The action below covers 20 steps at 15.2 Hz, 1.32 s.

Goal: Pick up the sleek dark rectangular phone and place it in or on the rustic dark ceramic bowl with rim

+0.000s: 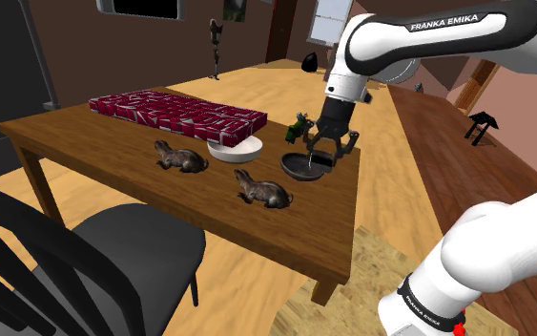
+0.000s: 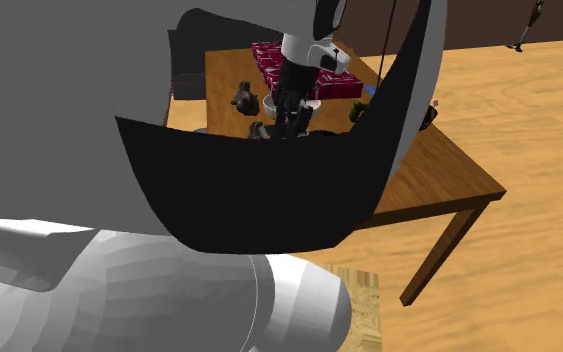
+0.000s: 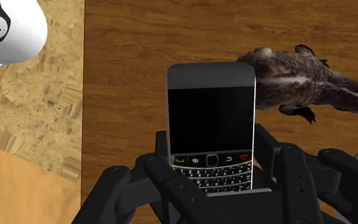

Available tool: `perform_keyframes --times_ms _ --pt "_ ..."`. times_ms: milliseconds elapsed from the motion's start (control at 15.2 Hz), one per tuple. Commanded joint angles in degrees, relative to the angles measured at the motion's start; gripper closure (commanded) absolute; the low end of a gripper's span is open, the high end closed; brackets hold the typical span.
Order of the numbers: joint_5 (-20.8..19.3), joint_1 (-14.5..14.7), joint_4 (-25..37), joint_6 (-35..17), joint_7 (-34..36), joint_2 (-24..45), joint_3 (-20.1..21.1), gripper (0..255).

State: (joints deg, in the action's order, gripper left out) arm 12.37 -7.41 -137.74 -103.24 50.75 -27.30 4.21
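Firmly clasped the phone (image 3: 211, 121) in the pincer (image 1: 326, 153), raised near the dark bowl (image 1: 291, 165) on the surface (image 1: 94, 143); needed centring over the rim, then 1 slow descent before release.

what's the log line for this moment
fingers: shut on phone | dark bowl: right by fingers | phone: not yet released

A home dining room: wooden table (image 1: 113, 157), black chair (image 1: 134, 250), plank floor (image 1: 252, 286), window (image 1: 333, 19).
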Motion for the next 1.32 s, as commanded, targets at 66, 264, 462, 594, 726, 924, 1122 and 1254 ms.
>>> perform_keyframes --times_ms 66,264,462,594,726,924,1122,1254 --pt "-1.25 -1.15 4.49 0.24 -2.01 4.66 -1.57 255" --pt "-2.37 -2.30 10.01 0.50 -4.29 10.33 -3.24 255" --pt "-3.15 -3.33 16.08 1.20 -6.45 16.06 -4.75 255" --pt "-3.49 -3.98 20.46 1.92 -7.82 19.95 -5.67 255" --pt "-3.53 -4.19 21.22 1.43 -8.34 21.27 -5.90 255" --pt "-3.43 -4.17 19.41 -0.82 -8.66 21.73 -5.88 255" --pt "-3.30 -4.14 17.71 -3.07 -8.99 22.30 -5.85 255" --pt "-3.21 -4.12 16.64 -4.57 -9.21 22.74 -5.84 255"
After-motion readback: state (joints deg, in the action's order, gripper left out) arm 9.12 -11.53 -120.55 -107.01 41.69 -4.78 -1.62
